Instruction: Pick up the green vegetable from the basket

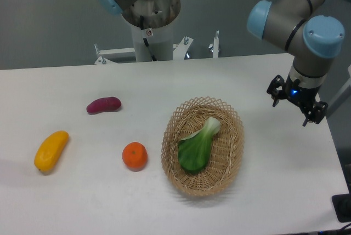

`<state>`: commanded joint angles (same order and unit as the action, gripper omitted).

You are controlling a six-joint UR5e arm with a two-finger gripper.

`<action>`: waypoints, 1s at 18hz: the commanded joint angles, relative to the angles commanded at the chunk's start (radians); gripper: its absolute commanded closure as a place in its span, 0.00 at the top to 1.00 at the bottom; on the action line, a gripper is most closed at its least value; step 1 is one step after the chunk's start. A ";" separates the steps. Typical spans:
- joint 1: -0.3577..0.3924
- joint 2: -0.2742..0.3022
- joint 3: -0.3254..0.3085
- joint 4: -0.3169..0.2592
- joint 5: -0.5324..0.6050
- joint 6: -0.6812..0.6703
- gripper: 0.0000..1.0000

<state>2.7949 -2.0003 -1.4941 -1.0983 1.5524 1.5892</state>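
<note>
The green vegetable (198, 146), a bok-choy-like leaf with a dark green blade and a pale stem, lies inside the oval tan wicker basket (174, 161) on the white table, stem pointing up and right. My gripper (296, 107) hangs to the right of the basket, above the table near its right edge, well apart from the vegetable. Its dark fingers (275, 97) stand spread apart with nothing between them.
A round orange fruit (135, 156) sits just left of the basket. A purple sweet potato (103, 105) and a yellow mango-like fruit (51, 150) lie further left. The arm's base column (149, 32) stands at the table's back edge.
</note>
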 joint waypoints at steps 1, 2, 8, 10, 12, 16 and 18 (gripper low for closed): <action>0.000 0.000 0.000 0.000 0.000 0.000 1.00; 0.000 0.000 0.000 0.000 0.000 0.000 1.00; -0.008 0.002 -0.003 0.000 0.000 -0.018 1.00; -0.014 0.000 -0.002 -0.003 0.002 -0.037 1.00; -0.018 0.000 -0.002 -0.003 -0.006 -0.093 1.00; -0.075 0.003 -0.005 -0.005 0.003 -0.184 1.00; -0.107 0.008 -0.018 -0.002 0.003 -0.241 1.00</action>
<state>2.6877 -1.9927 -1.5124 -1.0999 1.5555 1.3486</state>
